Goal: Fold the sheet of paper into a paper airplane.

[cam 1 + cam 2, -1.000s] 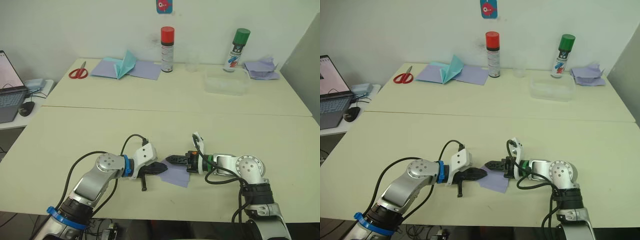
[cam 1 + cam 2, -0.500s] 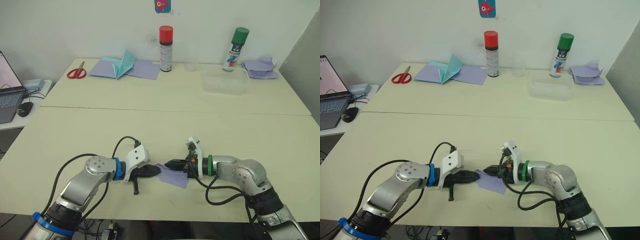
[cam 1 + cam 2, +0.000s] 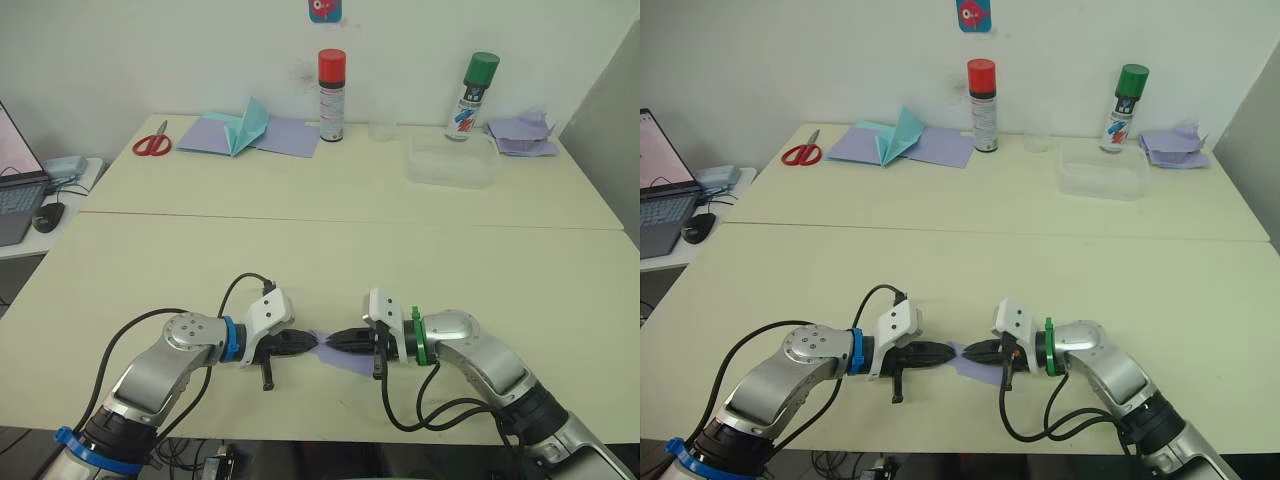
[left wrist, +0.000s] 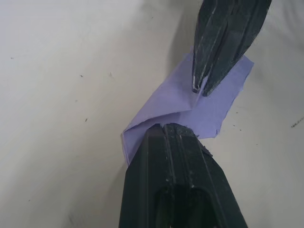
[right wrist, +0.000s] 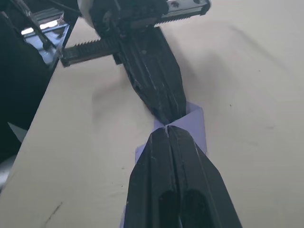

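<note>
Left eye view: sheet of paper (image 3: 345,358) flat on the table (image 3: 300,250), close to the near edge and roughly midway along it, small, lavender, already folded over itself. Left gripper (image 3: 312,342) lying low at one end of it, right gripper (image 3: 333,341) at the other, tips almost meeting nose to nose over the paper.

Left wrist view: left gripper fingers (image 4: 175,137) closed tight together, tips on or just over the folded edge; impossible to tell whether any paper sits pinched between them. Right gripper (image 4: 202,90) likewise clenched, tips pinching the raised flap of the sheet, close to the left tips. Raised flap visible beside the left tips, not yet lying flat.

Step in hand, by judgement: folding the flap over. For a clean result:
- keep one closed tip planted as an anchor so the thin sheet cannot slide;
- draw the flap across with the other, low and slow;
- avoid pushing the two tips toward each other, likely to buckle or tear the paper;
- check the flap edge lines up before flattening.

Far edge of the table: teal paper shape (image 3: 250,125), scissors (image 3: 155,146), two spray cans (image 3: 331,82), well apart from the work.
</note>
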### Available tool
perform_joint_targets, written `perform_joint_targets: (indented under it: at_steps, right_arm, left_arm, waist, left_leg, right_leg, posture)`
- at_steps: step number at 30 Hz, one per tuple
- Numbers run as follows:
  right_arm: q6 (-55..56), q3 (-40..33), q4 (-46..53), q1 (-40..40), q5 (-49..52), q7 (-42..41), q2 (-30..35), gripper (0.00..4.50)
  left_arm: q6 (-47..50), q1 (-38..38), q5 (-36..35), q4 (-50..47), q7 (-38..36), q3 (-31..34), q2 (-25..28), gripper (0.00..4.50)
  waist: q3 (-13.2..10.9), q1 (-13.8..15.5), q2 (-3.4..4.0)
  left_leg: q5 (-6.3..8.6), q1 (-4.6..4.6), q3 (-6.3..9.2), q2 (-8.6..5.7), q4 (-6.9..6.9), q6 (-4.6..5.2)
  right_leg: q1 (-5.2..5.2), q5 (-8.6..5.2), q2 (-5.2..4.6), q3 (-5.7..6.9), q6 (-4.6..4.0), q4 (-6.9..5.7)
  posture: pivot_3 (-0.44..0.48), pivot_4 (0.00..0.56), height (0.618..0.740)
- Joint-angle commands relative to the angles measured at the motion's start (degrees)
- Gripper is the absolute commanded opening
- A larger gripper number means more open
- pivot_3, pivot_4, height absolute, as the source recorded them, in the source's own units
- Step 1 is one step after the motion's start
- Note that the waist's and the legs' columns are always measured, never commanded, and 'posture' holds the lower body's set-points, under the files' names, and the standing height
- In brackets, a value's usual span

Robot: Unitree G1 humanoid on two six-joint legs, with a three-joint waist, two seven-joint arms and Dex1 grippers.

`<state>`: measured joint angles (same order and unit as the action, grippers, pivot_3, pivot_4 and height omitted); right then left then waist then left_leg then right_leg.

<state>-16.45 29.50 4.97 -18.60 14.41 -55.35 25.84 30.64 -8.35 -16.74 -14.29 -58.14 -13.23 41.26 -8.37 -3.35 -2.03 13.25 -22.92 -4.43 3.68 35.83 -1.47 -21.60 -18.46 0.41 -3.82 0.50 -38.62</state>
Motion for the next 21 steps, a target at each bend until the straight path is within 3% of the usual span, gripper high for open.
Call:
perform_joint_targets:
  at_steps: [1, 8, 11, 21]
  right_arm:
    - [4.3, 2.0, -2.3, 0.0, -4.4, -1.9, 0.4, 0.01]
    - [3.3, 1.6, -5.3, -0.6, -7.0, -1.0, -1.5, 0.01]
    - [3.8, 1.4, -6.2, -1.1, -7.8, -1.7, -1.7, 0.01]
    - [3.3, 0.6, -5.3, -0.6, -8.1, -2.9, -1.2, 0.01]
  left_arm:
    - [3.9, 2.8, 1.7, 2.3, 0.1, -1.5, 2.6, 0.0]
    - [8.3, 1.4, -4.6, -1.7, -0.7, 3.2, 3.7, 0.0]
    - [11.7, -3.6, -8.8, -2.4, -0.4, 6.1, 2.0, 0.0]
    - [8.5, -9.7, -3.7, 3.1, -0.6, -2.5, -1.7, 0.0]
  waist:
    - [0.0, 0.0, 0.0]
    - [0.0, 0.0, -0.04]
    - [-0.2, 0.1, -0.15]
    - [-0.3, 0.1, -0.28]
  left_leg:
    - [0.0, 0.0, 0.0, 0.0, 0.0, 0.0]
    - [0.0, 0.05, -0.04, 0.02, 0.02, -0.02]
    - [-0.01, 0.07, -0.01, 0.02, 0.06, -0.04]
    - [-0.04, 0.01, -0.15, -0.01, 0.14, -0.09]
  right_leg:
    - [0.0, 0.0, 0.0, 0.0, 0.0, 0.0]
    - [0.01, 0.0, -0.01, -0.02, -0.01, -0.08]
    - [0.0, -0.02, 0.0, 0.0, -0.04, -0.2]
    - [-0.11, -0.02, 0.01, -0.14, -0.05, -0.29]
  posture:
    - [0.0, 0.15, 0.74]
    - [0.0, 0.15, 0.74]
    - [0.0, 0.15, 0.74]
    - [0.0, 0.15, 0.74]
